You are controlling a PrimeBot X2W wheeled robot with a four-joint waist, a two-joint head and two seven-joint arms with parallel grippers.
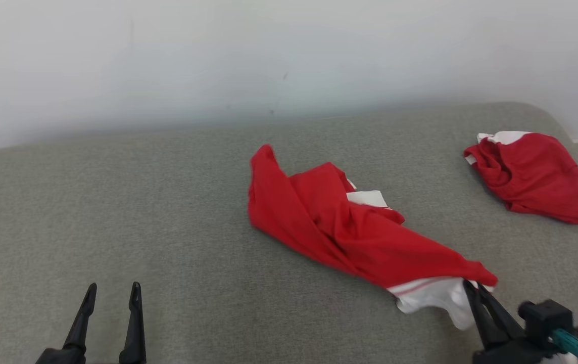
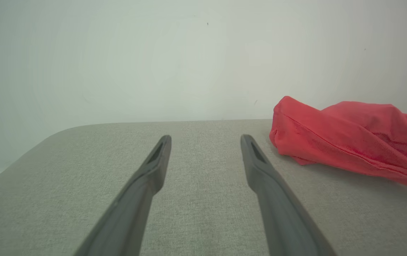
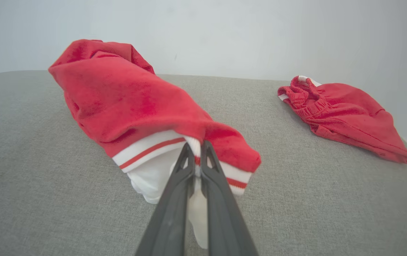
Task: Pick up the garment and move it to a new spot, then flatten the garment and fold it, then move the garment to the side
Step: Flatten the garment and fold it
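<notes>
Step in hand: pick-up. The right gripper [image 1: 472, 286] is clamped on the white striped hem of the garment [image 1: 339, 227], which lies crumpled at centre frame on the grey cushion [image 1: 167, 212]. Its long axis runs upper left to lower right, with the hem at lower right. The left gripper [image 1: 113, 288] stands wide and empty at lower left. The next move likely calls for opening the right gripper to let go of the hem.

No lettering, label, brand or number is readable here — on any surface.
</notes>
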